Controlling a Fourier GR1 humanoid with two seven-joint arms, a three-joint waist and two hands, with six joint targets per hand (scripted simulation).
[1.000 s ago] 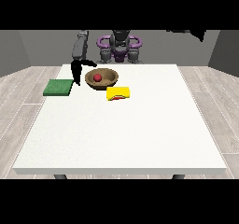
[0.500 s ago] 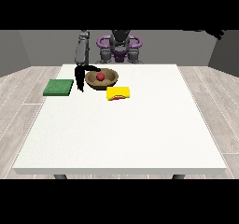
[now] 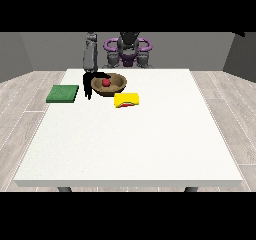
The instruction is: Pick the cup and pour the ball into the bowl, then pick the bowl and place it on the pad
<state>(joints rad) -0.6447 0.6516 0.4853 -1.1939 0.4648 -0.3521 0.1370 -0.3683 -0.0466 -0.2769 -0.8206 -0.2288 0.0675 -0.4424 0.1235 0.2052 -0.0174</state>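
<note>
Off to the outer side of the hand at the view's left [image 3: 92, 82], well apart from it and lying flat on the white table [image 3: 130, 149]: green pad [image 3: 63, 93], nothing on it yet.

Closer to the bowl [image 3: 112, 84] than a second ago. Then, hanging between pad and bowl with a gap on both sides; now drawn in against the near-left rim, touching or nearly touching, forearm more upright above it. Spread, pressed together or pinching the rim: cannot tell, too small and dark.

Just inside that rim, beside the hand: red ball [image 3: 106, 83], resting in the bowl. Further on, past the bowl's far side and nearer the camera: yellow cup [image 3: 126, 100], tipped on its side on the table, released.

Judging from that: pouring finished, approach to the bowl nearly complete, taking hold of it apparently in hand, carrying over to the pad not yet done.
</note>
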